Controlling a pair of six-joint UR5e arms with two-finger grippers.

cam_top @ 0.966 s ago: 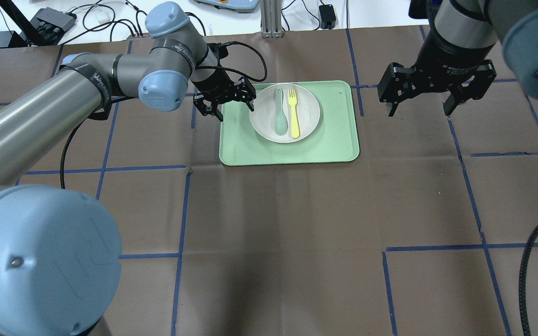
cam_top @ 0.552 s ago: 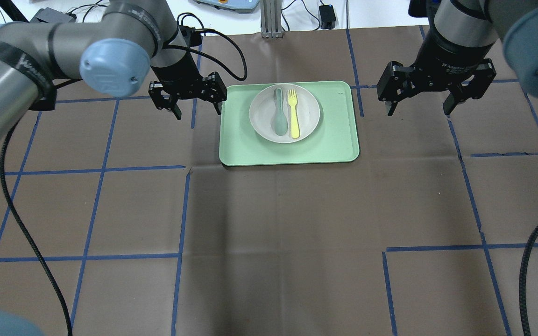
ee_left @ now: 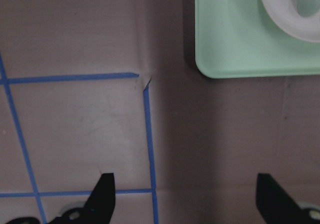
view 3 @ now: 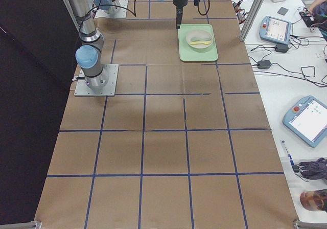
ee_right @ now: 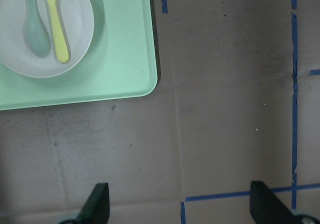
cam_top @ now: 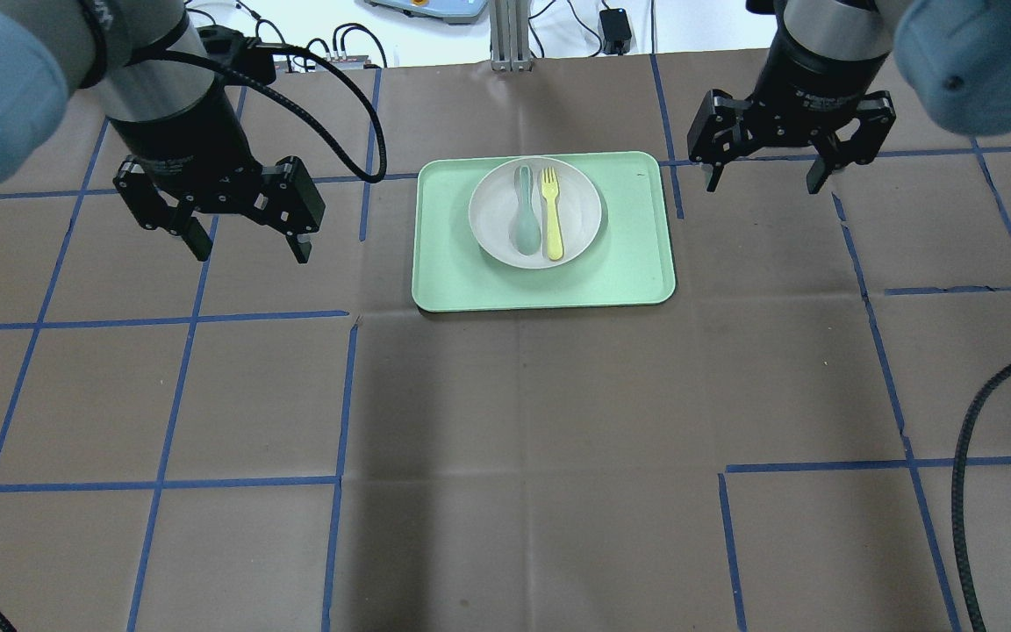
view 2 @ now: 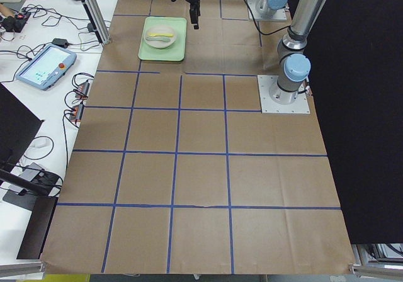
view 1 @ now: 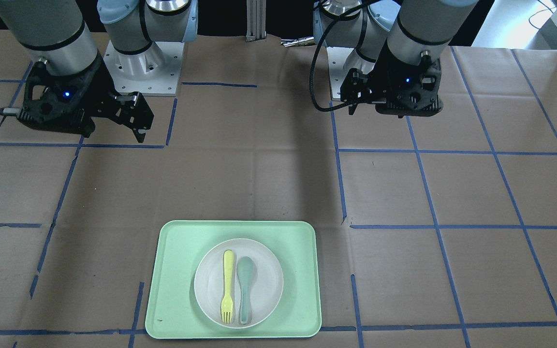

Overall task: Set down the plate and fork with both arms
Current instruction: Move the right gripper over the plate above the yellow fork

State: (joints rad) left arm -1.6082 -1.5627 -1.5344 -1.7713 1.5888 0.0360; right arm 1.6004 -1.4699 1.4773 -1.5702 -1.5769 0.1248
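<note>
The off-white plate sits on the mint-green tray. The pale-yellow fork lies in the plate, right of a grey-green spoon. My left gripper is open and empty, above the table well left of the tray. My right gripper is open and empty, above the table right of the tray's near corner. The right wrist view shows the plate, the fork and the tray at upper left. The left wrist view shows the tray's corner and the plate's rim.
The table is covered in brown paper with blue tape lines. A black cable hangs at the right edge. Cables and devices lie beyond the table's far edge. The arms' bases stand at the robot's side.
My left gripper has drawn away from the plate's left rim, moving left and nearer to the robot. My right gripper has shifted slightly toward the far edge. Plate, fork and spoon have not moved.
</note>
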